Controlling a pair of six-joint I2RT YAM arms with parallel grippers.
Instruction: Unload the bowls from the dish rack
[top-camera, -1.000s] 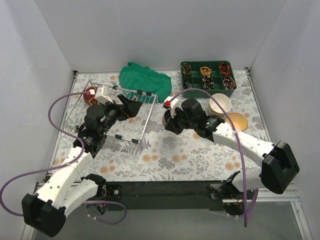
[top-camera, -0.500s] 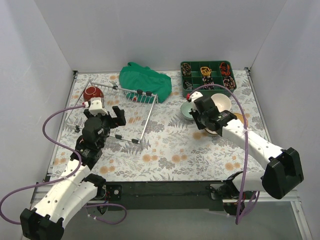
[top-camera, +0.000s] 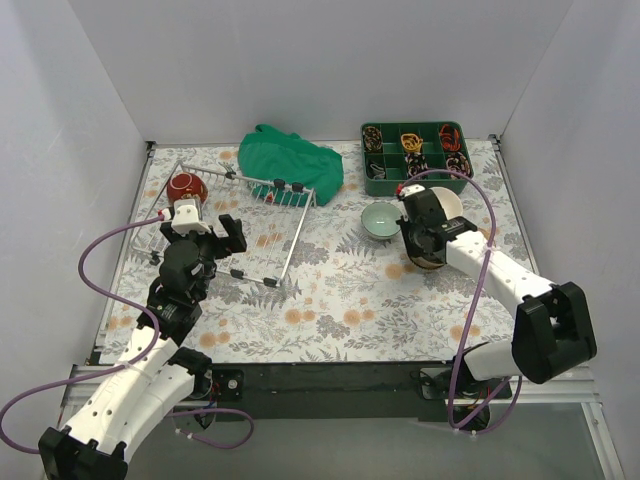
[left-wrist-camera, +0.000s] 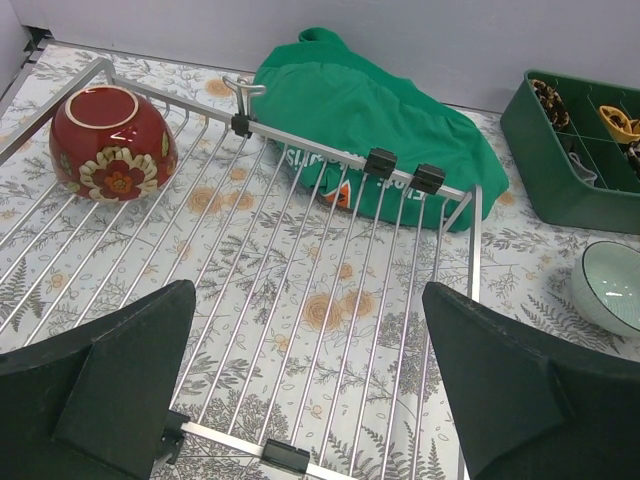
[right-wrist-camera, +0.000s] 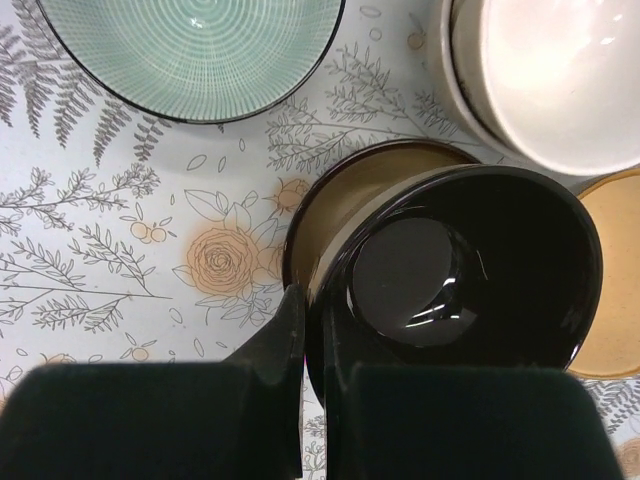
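My right hand (right-wrist-camera: 312, 300) clamps the dark bowl (right-wrist-camera: 460, 270), apparently seated in the tan bowl (right-wrist-camera: 340, 200): release next. My left hand (left-wrist-camera: 308, 300), spread wide over the dish rack (left-wrist-camera: 320, 146), then fetches the red bowl (left-wrist-camera: 113, 142).

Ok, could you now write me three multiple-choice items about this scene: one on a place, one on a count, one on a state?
1. Where is the red bowl?
A. On the table beside the green tray
B. In the far left corner of the dish rack
C. Inside the pale green bowl

2. How many bowls are in the dish rack?
A. One
B. Three
C. None

3. What is the right claw doing?
A. It hangs open over the rack
B. It holds the green cloth
C. It is shut on the rim of the black bowl

Answers:
1 B, the left wrist view shows it on the wires in that corner.
2 A, only the red bowl is there.
3 C, the rim sits between its fingers, and the bowl rests in a tan bowl.
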